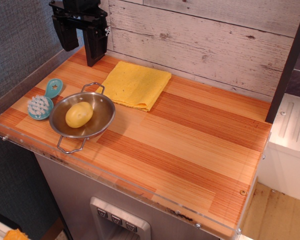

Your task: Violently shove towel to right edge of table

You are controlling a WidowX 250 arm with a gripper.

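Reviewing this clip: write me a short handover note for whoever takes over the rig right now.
Claw: open, holding nothing, raised over the table's back left corner, just left of the towel.
Towel: flat at the back of the table, left of centre, its front left edge beside the steel bowl.
The bowl holds a potato; a teal brush lies to its left.
Done: nothing, towel untouched.
Left: drop beside the towel's left edge and shove it hard to the right edge.

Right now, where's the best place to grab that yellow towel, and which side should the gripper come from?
Judging by how it lies, take the towel at its back left corner, nearest the open gripper, coming straight down from above. It lies flat and folded on the table, so only an edge or corner offers something to pinch. The near left edge sits close to the steel bowl, leaving less room.
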